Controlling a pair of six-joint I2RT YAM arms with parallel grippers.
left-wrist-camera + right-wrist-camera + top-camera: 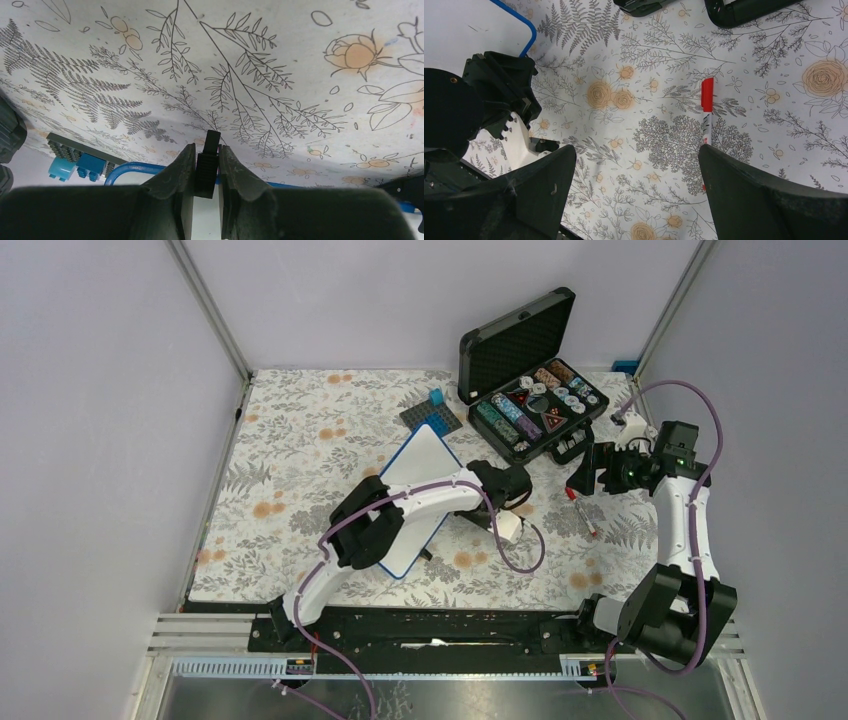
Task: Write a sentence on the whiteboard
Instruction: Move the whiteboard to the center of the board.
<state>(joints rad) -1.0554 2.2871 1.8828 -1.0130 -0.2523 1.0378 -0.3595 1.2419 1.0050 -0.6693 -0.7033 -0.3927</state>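
The whiteboard (415, 480), white with a thin blue frame, lies slanted in the middle of the floral cloth, partly under my left arm. Its visible surface is plain white, and the sentence is out of view. My left gripper (515, 488) is at the board's right edge. In the left wrist view the left gripper (207, 150) is shut on a small ribbed black foot (212, 140) at the blue frame (135, 169). A red-capped marker (707, 115) lies on the cloth (583, 512). My right gripper (636, 150) hangs open well above it, holding nothing.
An open black case (530, 405) of coloured pieces stands at the back right, its edge close to my right gripper (590, 472). A grey studded baseplate (432, 415) with a blue brick lies behind the board. Metal frame posts border the cloth.
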